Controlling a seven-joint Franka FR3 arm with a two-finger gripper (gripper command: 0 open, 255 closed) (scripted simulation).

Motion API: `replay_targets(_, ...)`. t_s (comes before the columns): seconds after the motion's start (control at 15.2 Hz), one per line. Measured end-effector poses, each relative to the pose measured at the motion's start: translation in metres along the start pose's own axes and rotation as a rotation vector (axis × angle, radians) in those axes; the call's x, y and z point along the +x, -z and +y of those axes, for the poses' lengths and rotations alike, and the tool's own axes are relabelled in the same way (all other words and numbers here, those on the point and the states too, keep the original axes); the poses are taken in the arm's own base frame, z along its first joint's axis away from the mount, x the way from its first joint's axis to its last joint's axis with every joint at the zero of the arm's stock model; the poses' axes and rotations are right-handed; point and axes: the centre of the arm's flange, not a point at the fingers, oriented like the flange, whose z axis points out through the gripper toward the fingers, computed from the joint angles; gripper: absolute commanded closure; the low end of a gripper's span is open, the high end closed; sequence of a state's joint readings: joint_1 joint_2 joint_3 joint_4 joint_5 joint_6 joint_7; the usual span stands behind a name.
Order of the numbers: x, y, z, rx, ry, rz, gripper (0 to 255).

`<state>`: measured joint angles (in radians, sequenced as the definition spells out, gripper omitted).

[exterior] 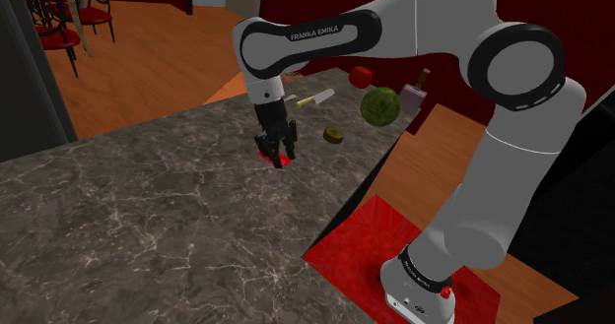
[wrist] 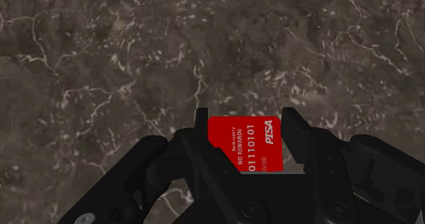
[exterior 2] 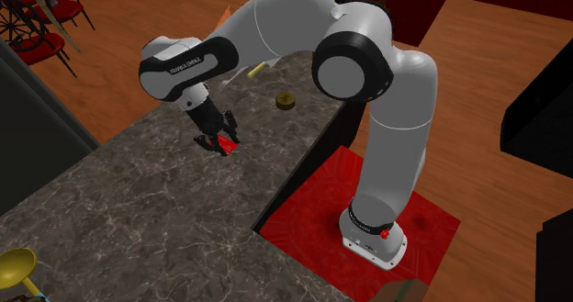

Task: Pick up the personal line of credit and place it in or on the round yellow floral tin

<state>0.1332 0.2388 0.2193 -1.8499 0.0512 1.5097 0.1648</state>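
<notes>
The credit card (wrist: 245, 144) is red with white print and lies against the dark marble counter (exterior: 148, 224). My black gripper (wrist: 246, 120) points down over it, one finger against each long edge, shut on the card. In the shoulder view the gripper (exterior: 276, 158) is low on the counter with a bit of the red card (exterior: 266, 152) showing at its tips. The second exterior view has the same gripper (exterior 2: 219, 142) and card (exterior 2: 224, 145). The round yellowish tin (exterior: 334, 135) (exterior 2: 286, 101) sits on the counter, a short way from the gripper toward the counter's far end.
Past the tin stand a green melon-like ball (exterior: 380, 105), a red fruit (exterior: 361, 76), a purple bottle (exterior: 414, 94) and a pale yellow-handled utensil (exterior: 313, 99). A gold bowl (exterior 2: 14, 268) sits at the counter's near corner. The counter's edge drops to a red mat (exterior 2: 312, 208).
</notes>
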Motion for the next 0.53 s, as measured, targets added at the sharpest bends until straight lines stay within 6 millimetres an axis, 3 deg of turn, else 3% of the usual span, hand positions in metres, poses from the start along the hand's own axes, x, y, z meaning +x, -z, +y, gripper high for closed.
replay_targets(0.53, -0.024, 0.034, 0.000, 0.000, 0.000, 0.000, 255)
